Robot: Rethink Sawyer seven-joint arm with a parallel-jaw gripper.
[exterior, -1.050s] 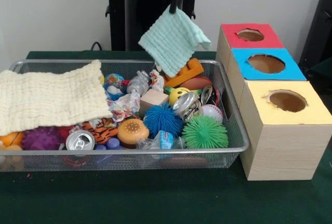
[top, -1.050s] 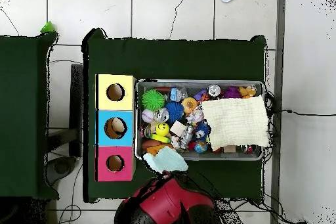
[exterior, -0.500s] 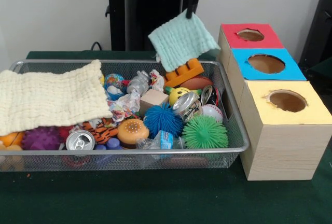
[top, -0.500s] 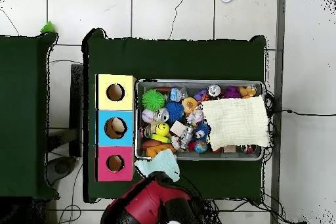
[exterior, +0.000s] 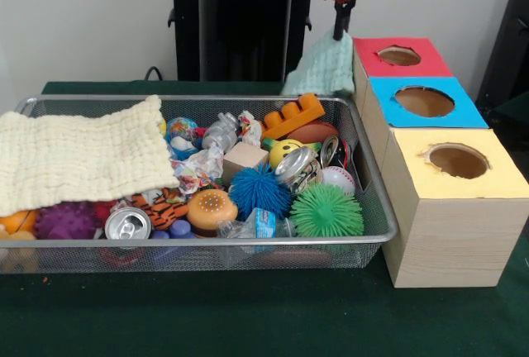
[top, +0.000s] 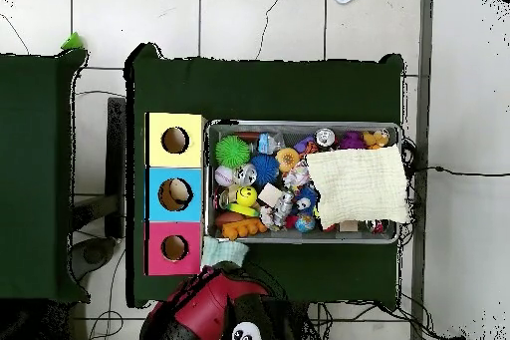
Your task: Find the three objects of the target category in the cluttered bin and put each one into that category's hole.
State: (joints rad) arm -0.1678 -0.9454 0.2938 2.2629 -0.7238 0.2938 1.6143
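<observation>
Tool: my tool (exterior: 337, 33) is clamped on the top edge of a pale mint-green waffle-weave cloth (exterior: 324, 69), which hangs free below it.
Cloth position: it hangs just outside the wire mesh bin (exterior: 376, 208), past the bin's far rim, beside the red-topped wooden box (exterior: 376, 64) at the far end of the row of boxes. From overhead the cloth (top: 224, 251) sits between the bin's corner and that box (top: 158, 248).
Step in hand: I judge this as moving one cloth aside to uncover the clutter; the cloth is clear of the bin and not over any hole.
Holes: red-topped, blue-topped (exterior: 459, 113) and yellow-topped (exterior: 504, 179) boxes stand side by side along the bin's end, on the green-covered bench (exterior: 248, 316). The red one is nearest to the cloth.
Next move: let go of the cloth here, behind the bin beside the red-topped box.
Remaining: a large cream waffle-weave cloth (exterior: 78, 159) lies over the clutter at the bin's opposite end, likely another cover to move aside.
</observation>
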